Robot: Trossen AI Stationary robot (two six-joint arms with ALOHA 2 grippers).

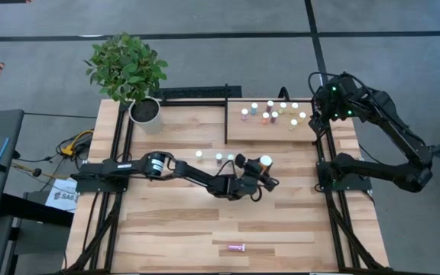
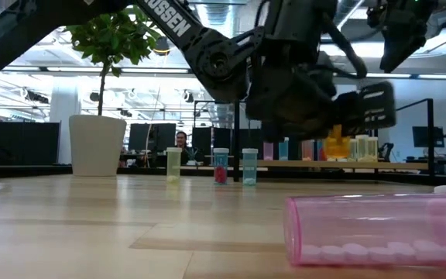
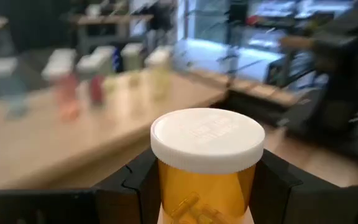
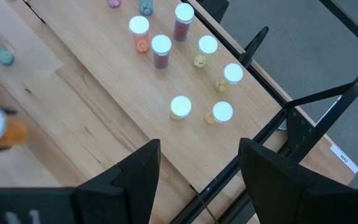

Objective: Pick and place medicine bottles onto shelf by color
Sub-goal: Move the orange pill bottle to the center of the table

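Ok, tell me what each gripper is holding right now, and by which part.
The left gripper holds the larger orange bottle by its body, just below the white cap, upright above the table. The right gripper is open and holds nothing, hovering over the shelf.

Overhead, table-level and wrist cameras — all share the shelf (image 1: pixel 270 122).

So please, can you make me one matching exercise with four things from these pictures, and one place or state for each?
Things:
1. large orange bottle
2. pink bottle
3. right gripper
4. plant pot

Places or states:
a. lying on its side near the table's front edge
b. open, above the shelf
c. back left corner of the table
d. held in the left gripper

Pairs: 1-d, 2-a, 3-b, 4-c
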